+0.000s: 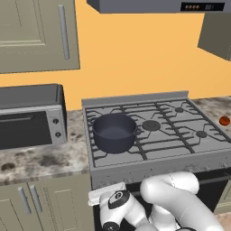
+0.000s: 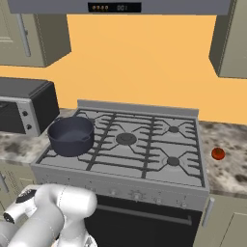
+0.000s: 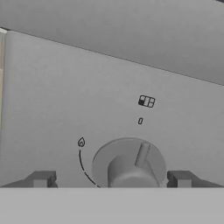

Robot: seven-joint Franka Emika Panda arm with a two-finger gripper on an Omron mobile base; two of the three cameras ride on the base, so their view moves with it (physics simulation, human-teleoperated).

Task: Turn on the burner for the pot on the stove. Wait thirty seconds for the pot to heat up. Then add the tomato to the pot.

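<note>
my gripper [image 3: 111, 179] is low against the front panel of the stove [image 1: 153, 164], near its left end, because that is where the knob [image 3: 129, 168] for the pot's burner sits. the jaws stand wide, one fingertip on each side of the knob and apart from it, so nothing is held. the knob's ridge points up toward the small mark above it, away from the flame symbol [image 3: 81, 141] at its left; i cannot tell from that whether the burner is lit, and i see no flame under the pot [image 1: 114, 131].

the pot stands on the front left grate, right above the knob i face, empty and open for the tomato [image 1: 224, 120]. the tomato lies on the counter [image 2: 231, 166] just beside the stove's right edge, well apart from the pot, so i judge it waits there until the heating is done. the toaster oven [image 1: 31, 119] on the left counter plays no part.
</note>
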